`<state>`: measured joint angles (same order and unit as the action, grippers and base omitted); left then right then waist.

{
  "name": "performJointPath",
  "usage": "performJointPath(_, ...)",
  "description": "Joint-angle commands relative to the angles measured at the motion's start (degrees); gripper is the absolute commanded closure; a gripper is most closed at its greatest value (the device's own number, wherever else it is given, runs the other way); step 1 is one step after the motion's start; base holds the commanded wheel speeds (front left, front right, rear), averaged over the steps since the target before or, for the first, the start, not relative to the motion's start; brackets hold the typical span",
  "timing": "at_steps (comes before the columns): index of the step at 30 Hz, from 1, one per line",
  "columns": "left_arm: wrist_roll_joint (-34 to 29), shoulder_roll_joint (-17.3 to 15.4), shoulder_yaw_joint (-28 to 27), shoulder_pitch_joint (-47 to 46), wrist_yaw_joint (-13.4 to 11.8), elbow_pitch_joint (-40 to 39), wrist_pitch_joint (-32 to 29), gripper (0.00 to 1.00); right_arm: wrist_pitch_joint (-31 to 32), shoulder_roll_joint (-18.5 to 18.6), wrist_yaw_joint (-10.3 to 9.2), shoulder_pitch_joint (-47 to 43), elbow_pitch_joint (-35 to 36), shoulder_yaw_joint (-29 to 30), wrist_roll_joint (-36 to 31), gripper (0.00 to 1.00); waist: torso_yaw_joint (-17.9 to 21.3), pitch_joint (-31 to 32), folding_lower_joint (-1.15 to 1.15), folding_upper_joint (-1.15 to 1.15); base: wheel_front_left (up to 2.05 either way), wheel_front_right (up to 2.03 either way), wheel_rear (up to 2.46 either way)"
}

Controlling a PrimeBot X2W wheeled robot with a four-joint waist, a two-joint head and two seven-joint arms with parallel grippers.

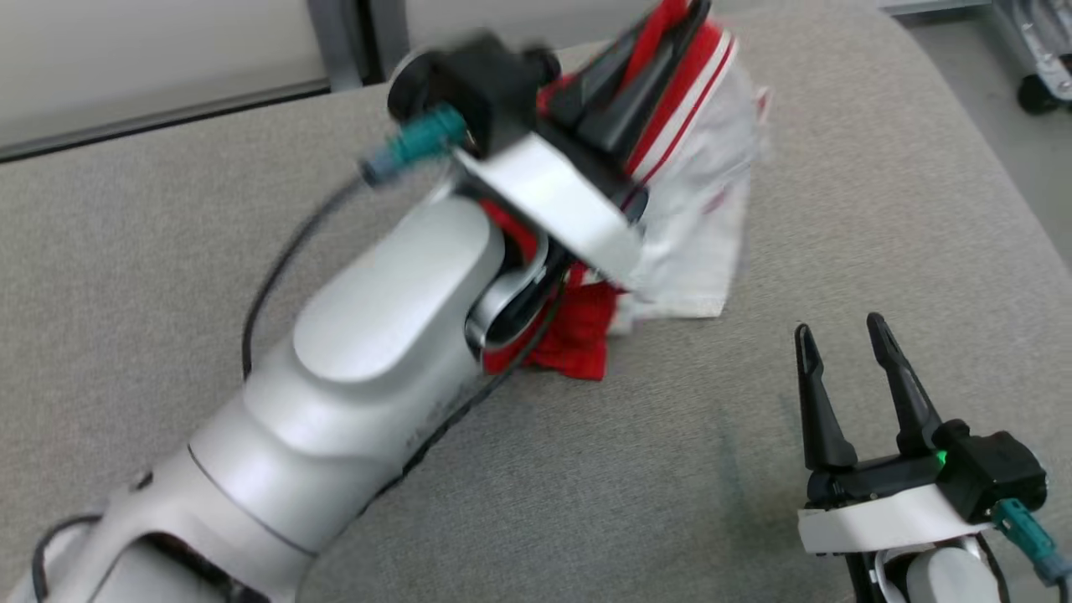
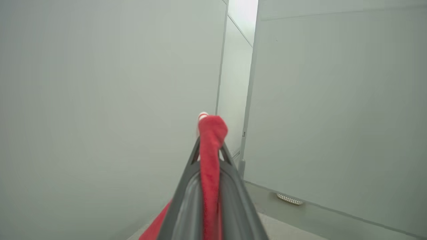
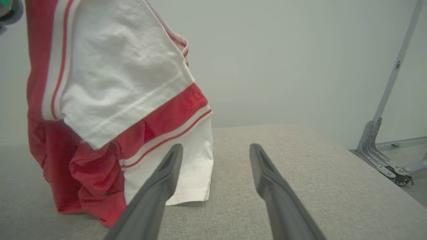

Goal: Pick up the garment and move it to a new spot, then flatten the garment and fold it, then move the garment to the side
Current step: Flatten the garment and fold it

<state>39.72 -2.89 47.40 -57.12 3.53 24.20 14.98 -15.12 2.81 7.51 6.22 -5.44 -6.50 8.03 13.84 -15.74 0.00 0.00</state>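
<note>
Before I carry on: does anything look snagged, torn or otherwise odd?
Nothing stands out. The left gripper is shut on a red fold of the garment, which hangs bunched with its lower end on the grey surface. The right gripper is open, apart from it.

The garment (image 3: pixel 116 76) is soft, matt, creased cloth. The desk (image 1: pixel 754 469) is covered in rough woven fabric. The right pincer (image 1: pixel 838 327) looks like dark matt plastic. The left arm (image 1: pixel 377 310) has a smooth, glossy shell.
</note>
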Motion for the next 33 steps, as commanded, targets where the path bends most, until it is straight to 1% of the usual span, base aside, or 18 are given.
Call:
performJointPath(1, 6.2, 0.0, 0.0, -4.5, -1.1, -2.0, 0.2, 1.0, 0.0, 0.1, -0.04, -1.0, -0.5, -0.5, 0.4, 0.0, 2.1, 2.8, 0.0, 0.0, 0.0, 0.0, 0.0)
performJointPath(3, 11.0, -0.1, -1.8, -9.3, -3.2, -4.7, 0.3, 1.0, 0.0, 0.2, -0.04, -1.6, -0.7, -0.6, 0.4, 0.0, 2.7, 3.8, 0.0, 0.0, 0.0, 0.0, 0.0)
performJointPath(6, 15.2, -0.3, -7.7, -12.5, -6.5, -7.8, 0.1, 1.0, 0.0, 0.1, -0.04, -2.3, -0.5, 0.1, 0.3, 0.0, 2.7, 4.8, 0.0, 0.0, 0.0, 0.0, 0.0)
performJointPath(8, 13.0, -0.3, -12.5, -12.5, -7.8, -8.7, 0.1, 1.0, 0.0, 0.1, -0.03, -2.4, 0.5, 0.6, 1.1, 0.0, 1.8, 5.1, 0.0, 0.0, 0.0, 0.0, 0.0)
performJointPath(11, 7.8, -0.5, -21.6, -5.4, -8.7, -7.8, 0.1, 1.0, 0.0, 0.1, -0.03, -3.4, 1.1, 1.9, 0.4, 0.0, -0.3, 5.6, 0.0, 0.0, 0.0, 0.0, 0.0)
performJointPath(13, 5.6, -0.3, -27.6, 1.2, -7.9, -7.0, 0.2, 1.0, 0.0, 0.1, -0.02, -3.9, 1.0, 2.3, -0.1, 0.0, -2.2, 5.8, 0.0, 0.0, 0.0, 0.0, 0.0)
performJointPath(16, 2.3, -0.3, -35.6, 11.9, -5.8, -5.9, 0.2, 1.0, 0.0, 0.2, -0.03, -4.1, 1.0, 2.2, -0.8, 0.0, -4.3, 5.8, 0.0, 0.0, 0.0, 0.0, 0.0)
performJointPath(17, 2.3, -0.3, -35.6, 11.9, -5.8, -5.9, 0.2, 1.0, 0.0, 0.2, -0.03, -4.1, 1.0, 2.2, -0.8, 0.0, -4.3, 5.8, 0.0, 0.0, 0.0, 0.0, 0.0)
performJointPath(19, 0.7, -0.2, -39.9, 19.1, -3.9, -4.6, 0.2, 1.0, 0.0, 0.2, -0.04, -4.2, 1.0, 2.1, -1.1, 0.0, -5.3, 5.7, 0.0, 0.0, 0.0, 0.0, 0.0)
performJointPath(22, -1.1, -0.3, -45.9, 26.6, -1.3, -3.3, 0.2, 1.0, 0.0, 0.2, -0.04, -4.0, 1.0, 2.2, -1.7, 0.0, -6.6, 5.4, 0.0, 0.0, 0.0, 0.0, 0.0)
performJointPath(24, -1.6, -0.2, -49.5, 30.1, 0.0, -3.1, 0.2, 1.0, 0.0, 0.1, -0.04, -3.8, 1.0, 2.3, -2.1, 0.0, -7.3, 5.3, 0.0, 0.0, 0.0, 0.0, 0.0)
performJointPath(26, -2.5, 0.0, -52.4, 32.9, 0.9, -2.5, 0.2, 1.0, 0.0, 0.2, -0.04, -3.4, 0.8, 2.0, -2.2, 0.0, -7.7, 5.1, 0.0, 0.0, 0.0, 0.0, 0.0)
performJointPath(30, -3.7, -0.1, -57.6, 34.6, 1.5, -1.1, 0.2, 1.0, 0.0, 0.1, -0.03, -3.0, 0.3, 0.3, -1.9, 0.0, -8.2, 4.5, 0.0, 0.0, 0.0, 0.0, 0.0)
performJointPath(32, -4.7, -0.1, -59.6, 34.5, 1.4, 0.0, 0.2, 1.0, 0.0, 0.1, -0.03, -2.9, -0.1, -1.1, -1.4, 0.0, -8.4, 4.0, 0.0, 0.0, 0.0, 0.0, 0.0)
performJointPath(33, -5.6, -0.1, -60.4, 34.2, 1.3, 0.4, 0.2, 0.63, 0.0, 0.1, -0.03, -2.7, -0.3, -1.9, -1.2, 0.0, -8.5, 3.7, 0.0, 0.0, 0.0, 0.0, 0.0)
